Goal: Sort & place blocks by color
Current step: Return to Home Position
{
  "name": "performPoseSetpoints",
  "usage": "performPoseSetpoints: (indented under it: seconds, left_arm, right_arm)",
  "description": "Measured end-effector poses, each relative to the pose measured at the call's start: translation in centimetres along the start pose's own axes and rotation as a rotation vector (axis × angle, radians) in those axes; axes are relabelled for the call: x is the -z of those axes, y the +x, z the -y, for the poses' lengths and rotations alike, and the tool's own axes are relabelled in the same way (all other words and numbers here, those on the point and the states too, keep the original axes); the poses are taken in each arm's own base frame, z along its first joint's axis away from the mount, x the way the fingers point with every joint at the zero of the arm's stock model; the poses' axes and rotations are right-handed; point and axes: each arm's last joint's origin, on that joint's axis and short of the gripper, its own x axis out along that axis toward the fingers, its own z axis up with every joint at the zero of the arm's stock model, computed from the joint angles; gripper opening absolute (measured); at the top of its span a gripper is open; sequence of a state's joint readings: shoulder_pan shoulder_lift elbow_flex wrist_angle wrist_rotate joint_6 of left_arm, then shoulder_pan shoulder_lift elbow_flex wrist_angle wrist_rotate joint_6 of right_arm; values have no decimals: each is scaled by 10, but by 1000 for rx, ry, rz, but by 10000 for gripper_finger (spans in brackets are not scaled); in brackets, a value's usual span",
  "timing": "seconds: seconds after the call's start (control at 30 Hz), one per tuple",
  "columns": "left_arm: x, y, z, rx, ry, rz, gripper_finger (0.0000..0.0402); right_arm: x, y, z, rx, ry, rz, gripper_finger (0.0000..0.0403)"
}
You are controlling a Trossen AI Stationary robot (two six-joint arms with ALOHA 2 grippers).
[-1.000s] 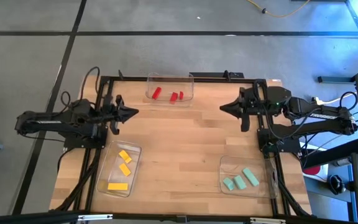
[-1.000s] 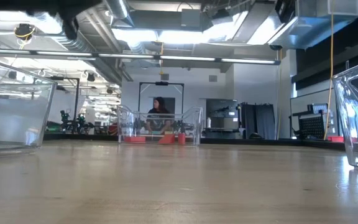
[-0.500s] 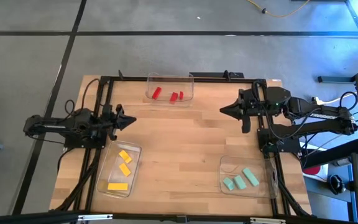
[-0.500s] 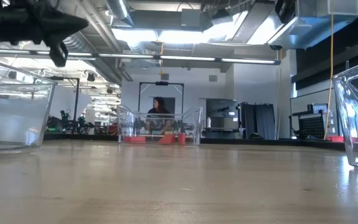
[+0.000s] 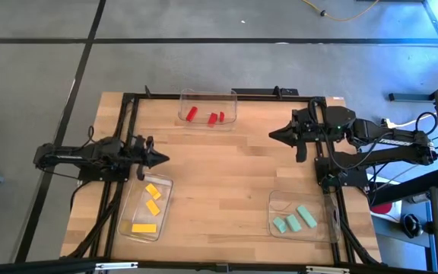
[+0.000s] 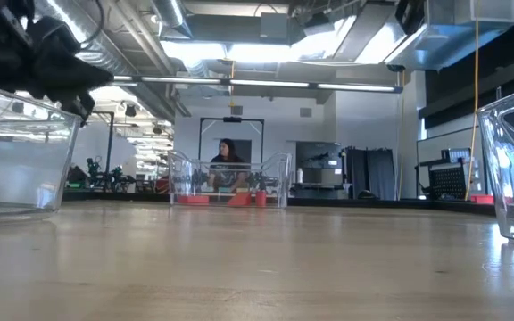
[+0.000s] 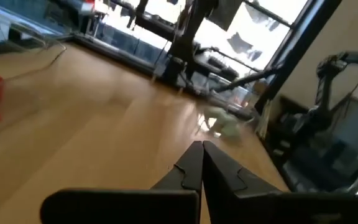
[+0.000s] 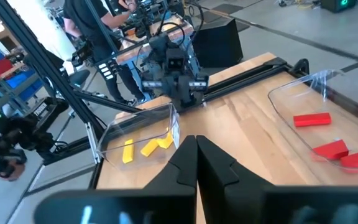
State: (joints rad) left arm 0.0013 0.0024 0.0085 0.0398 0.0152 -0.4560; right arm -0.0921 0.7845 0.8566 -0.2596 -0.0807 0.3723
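Your left gripper (image 5: 158, 158) is clenched empty just beyond the near-left tray (image 5: 125, 217) of yellow blocks (image 5: 152, 199). Your right gripper (image 5: 274, 134) is clenched empty at right. Red blocks (image 5: 207, 116) lie in the far tray (image 5: 230, 95), green blocks (image 5: 295, 219) in the near-right tray (image 5: 280, 199).

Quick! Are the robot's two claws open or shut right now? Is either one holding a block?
Left gripper: shut, holding nothing.
Right gripper: shut, holding nothing.
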Motion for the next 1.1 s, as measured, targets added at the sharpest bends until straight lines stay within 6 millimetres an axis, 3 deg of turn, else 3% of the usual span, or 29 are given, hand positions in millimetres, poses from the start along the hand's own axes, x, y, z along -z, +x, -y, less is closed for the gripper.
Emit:
performPoseSetpoints:
  seconds: [0.17,0.7,0.87,1.1]
  left_arm:
    - [4,1,-2,-35,79,-41,0]
    - [3,1,-2,-31,74,-39,19]
    - [3,1,-2,-32,74,-39,21]
    - [3,1,-2,-32,74,-39,8]
  right_arm:
    - [0,0,0,-1,44,-1,0]
    - [3,0,-1,-57,45,-53,0]
    - [12,-2,1,-80,23,-134,0]
    - [43,-15,9,-178,-19,-138,0]
